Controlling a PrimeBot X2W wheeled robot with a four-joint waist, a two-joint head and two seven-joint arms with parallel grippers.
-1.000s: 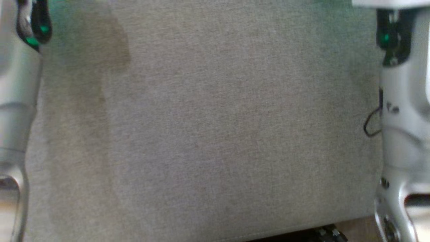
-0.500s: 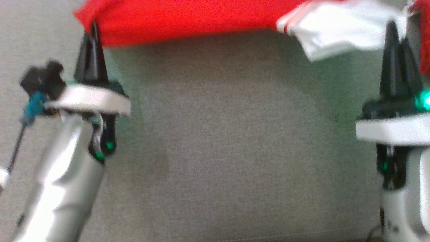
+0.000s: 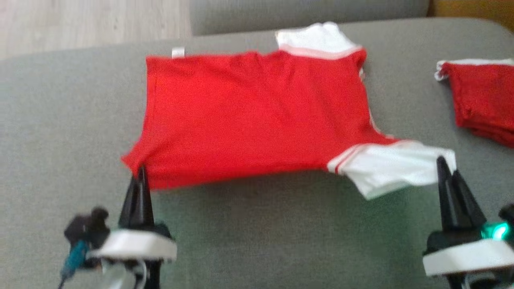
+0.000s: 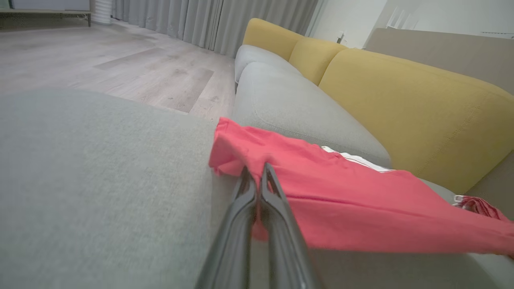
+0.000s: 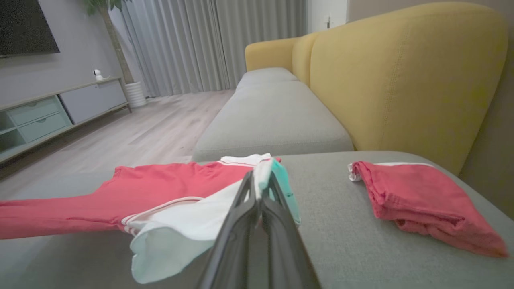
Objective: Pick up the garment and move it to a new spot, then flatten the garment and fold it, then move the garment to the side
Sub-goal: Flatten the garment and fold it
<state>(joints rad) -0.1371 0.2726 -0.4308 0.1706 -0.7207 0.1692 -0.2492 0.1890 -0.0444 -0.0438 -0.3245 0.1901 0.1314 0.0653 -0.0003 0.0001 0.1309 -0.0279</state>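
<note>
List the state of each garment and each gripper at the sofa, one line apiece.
red shirt, spread out, near edge raised off the cushion
left gripper, shut on the red shirt's near corner
right gripper, shut on the red shirt's white sleeve
second red garment, folded, lying apart on the cushion

**Three Views, One Seat**

The grey seat cushion (image 3: 257, 233) is seen from above by the head camera and skimmed low and close by both wrist cameras, toward the yellow backrests (image 4: 401, 100). The red T-shirt (image 3: 257, 116) is shared by all.
</note>
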